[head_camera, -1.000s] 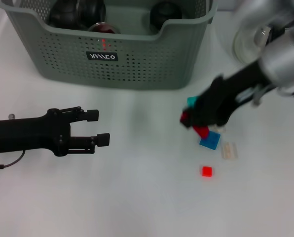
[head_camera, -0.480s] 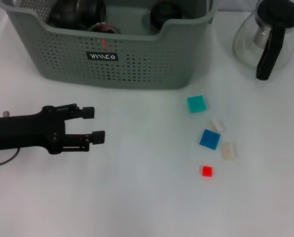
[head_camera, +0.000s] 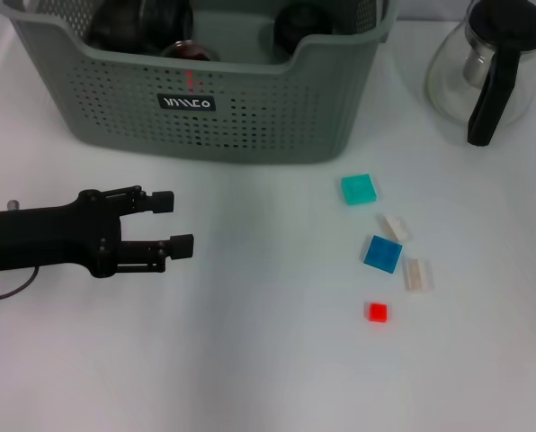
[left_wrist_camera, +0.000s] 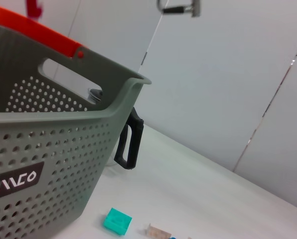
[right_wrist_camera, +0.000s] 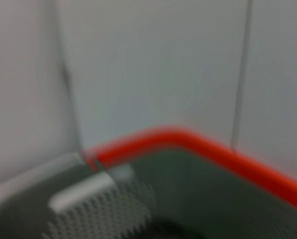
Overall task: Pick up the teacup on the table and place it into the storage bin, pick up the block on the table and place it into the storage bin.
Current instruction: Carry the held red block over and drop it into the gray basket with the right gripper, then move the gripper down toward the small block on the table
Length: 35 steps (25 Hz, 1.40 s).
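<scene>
While the table holds several loose blocks, the task reads as only partly finished.

Storage bin: the storage bin point(head_camera: 205, 90) sits at 12 o'clock in the head view, its black label facing the robot; dark rounded things lie inside, too shadowed to name, so I cannot tell if the teacup is among them.
Teacup: none shows on the table, so that half is probably done.
Blocks: a teal block point(head_camera: 359, 189) lies at 2 o'clock from table centre, a blue block point(head_camera: 382, 254) and two pale blocks point(head_camera: 415, 274) at 3 o'clock, a small red block point(head_camera: 377, 312) at 4 o'clock; all outside the bin.
Left gripper: the left gripper point(head_camera: 174, 223) hovers at 9 o'clock, jaws apart and empty, pointing toward the blocks, well apart from them.
Right gripper: not visible in the head view; its wrist camera looks at the bin's rim.
Teapot: the glass teapot point(head_camera: 489, 67) stands at 1 o'clock, beside the bin.
Remaining: at least one block to lift and drop in the bin.
</scene>
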{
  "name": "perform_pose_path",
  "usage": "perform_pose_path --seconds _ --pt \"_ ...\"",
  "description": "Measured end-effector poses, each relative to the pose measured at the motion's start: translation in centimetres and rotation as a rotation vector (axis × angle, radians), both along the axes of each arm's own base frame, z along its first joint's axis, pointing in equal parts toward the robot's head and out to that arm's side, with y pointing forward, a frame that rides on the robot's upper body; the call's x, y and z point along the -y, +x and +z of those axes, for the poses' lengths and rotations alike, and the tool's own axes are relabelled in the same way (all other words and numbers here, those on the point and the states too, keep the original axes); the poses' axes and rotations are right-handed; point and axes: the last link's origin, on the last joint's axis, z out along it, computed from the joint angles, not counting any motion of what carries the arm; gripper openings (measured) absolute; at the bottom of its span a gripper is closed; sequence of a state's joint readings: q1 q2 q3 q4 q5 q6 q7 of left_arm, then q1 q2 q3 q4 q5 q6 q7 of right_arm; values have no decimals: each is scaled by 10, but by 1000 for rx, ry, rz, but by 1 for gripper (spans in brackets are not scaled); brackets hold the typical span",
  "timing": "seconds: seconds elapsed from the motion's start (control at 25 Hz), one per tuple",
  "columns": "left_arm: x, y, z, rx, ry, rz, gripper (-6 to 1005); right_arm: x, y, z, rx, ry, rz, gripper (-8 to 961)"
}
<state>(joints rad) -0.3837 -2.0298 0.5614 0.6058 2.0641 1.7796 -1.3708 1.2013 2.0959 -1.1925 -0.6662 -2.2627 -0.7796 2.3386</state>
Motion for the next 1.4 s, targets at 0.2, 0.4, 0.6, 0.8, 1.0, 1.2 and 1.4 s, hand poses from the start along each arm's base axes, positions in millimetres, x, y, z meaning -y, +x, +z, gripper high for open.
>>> perform_pose_path --seconds 0.2,0.4,0.6,0.8,1.0,1.2,1.4 --pt "0 -1 0 1 5 5 861 -4 -2 -21 104 41 30 298" --pt "0 -1 0 3 8 8 861 2 -9 -24 79 11 72 318" --pt "2 -1 0 10 5 7 861 7 -16 3 -93 37 102 337" --pt "3 -1 0 13 6 10 861 47 -6 59 -456 -9 264 506" --pt "4 -1 0 14 6 13 861 97 53 102 -677 -186 390 725" --pt "3 -2 1 11 8 14 861 140 126 115 -567 -461 348 877" --pt "0 -1 2 4 13 10 861 161 177 108 -319 -558 182 938"
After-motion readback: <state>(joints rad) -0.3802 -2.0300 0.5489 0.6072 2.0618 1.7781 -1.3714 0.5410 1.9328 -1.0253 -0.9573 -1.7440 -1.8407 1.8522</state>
